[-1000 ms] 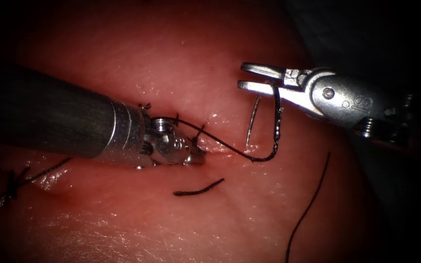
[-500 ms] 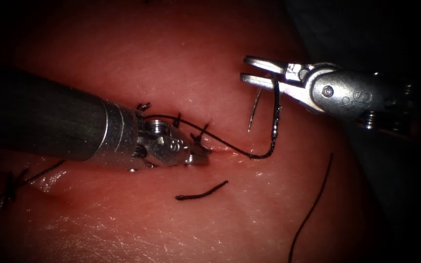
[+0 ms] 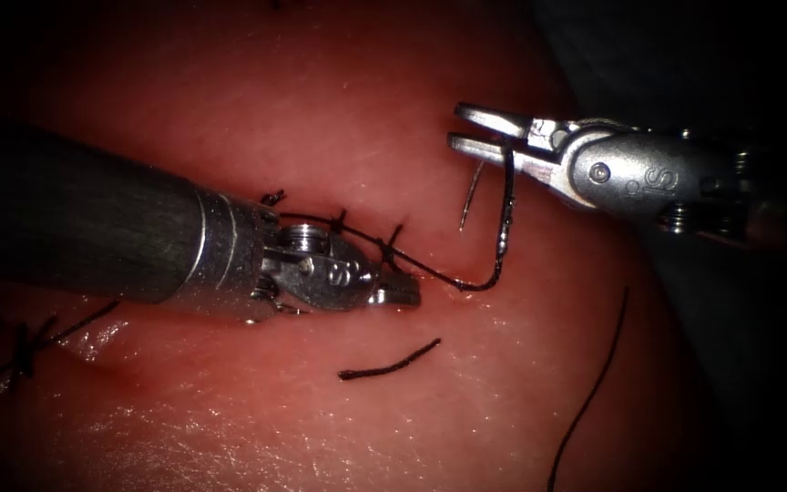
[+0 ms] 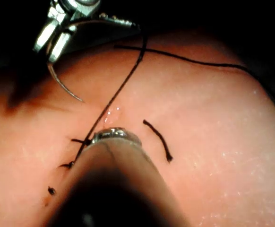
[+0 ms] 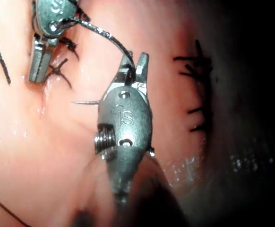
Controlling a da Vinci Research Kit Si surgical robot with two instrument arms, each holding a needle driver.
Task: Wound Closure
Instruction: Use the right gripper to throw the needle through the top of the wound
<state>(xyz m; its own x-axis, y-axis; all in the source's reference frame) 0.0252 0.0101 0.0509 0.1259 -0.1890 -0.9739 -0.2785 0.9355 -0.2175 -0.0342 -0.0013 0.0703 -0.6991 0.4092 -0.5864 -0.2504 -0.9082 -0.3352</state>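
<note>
1. Endoscope view, nearest first: the tissue (image 3: pixel 229 428) carries one loose cut end of thread (image 3: pixel 389 363), lying flat and touching neither tool.
2. One long dark strand (image 3: pixel 594 383) runs up the tissue's right side. Its lower end is cut off by the picture's edge, and where it leads is hard to make out.
3. There are two tools. The left tool (image 3: pixel 404 293) lies low over the tissue with its tip at the cut (image 3: pixel 439 284). Its jaws are pressed together, and I cannot tell whether they pinch anything.
4. Three dark stitch tufts (image 3: pixel 339 219) stand along the closed stretch of the cut beside the left tool's wrist. More stitches (image 3: pixel 20 346) show dimly at the far left, too dark to count.
5. One working thread (image 3: pixel 430 271) passes behind the left tool's wrist, runs right along the cut, bends upward and rises to the right tool's jaws.
6. There is one needle (image 3: pixel 471 193). It hangs from the right tool with its point free above the tissue, out of the tissue and just right of the left tool's tip. Its curve also shows in the left wrist view (image 4: pixel 62 85).
7. Farthest, the right tool (image 3: pixel 466 128) is clamped on the needle. The gripped end is hidden between the jaws, so the exact spot along the curve is unclear. It looks well back from the point.
</note>
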